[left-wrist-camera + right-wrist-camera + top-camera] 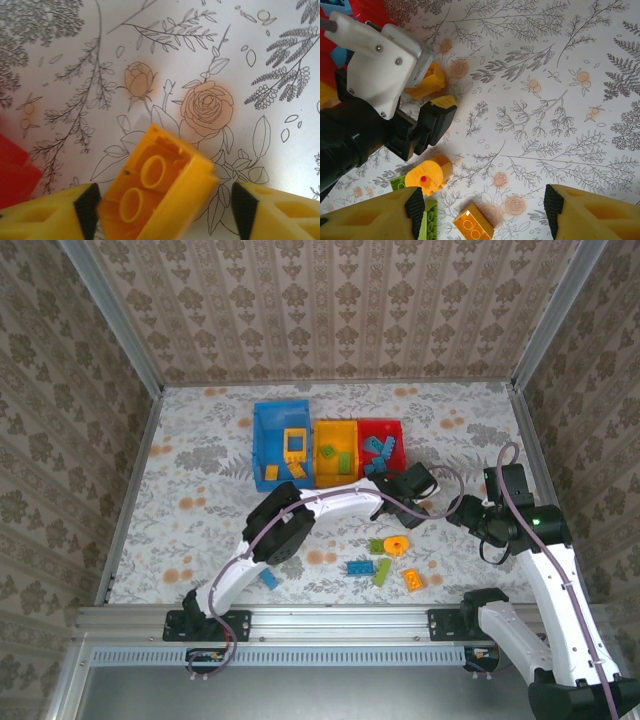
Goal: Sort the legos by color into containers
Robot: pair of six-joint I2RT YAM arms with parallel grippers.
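Observation:
My left gripper [408,488] hangs just in front of the red container [382,445]. Its fingers [87,207] stand open around a tilted orange-yellow lego [155,190]. That brick touches the left pad, and a gap shows at the right pad. My right gripper [482,210] is open and empty above the table. Below it lie an orange lego [472,225], a round orange lego [427,175] and a green lego [427,222]. The blue container [262,440] holds orange-yellow pieces, the orange-yellow container [336,430] green ones, the red one blue ones.
Loose legos lie near the front: a blue one [360,567], a green one [383,573], an orange one [413,580] and a blue one [268,578] beside the left arm. The two grippers are close together. Metal rails border the table.

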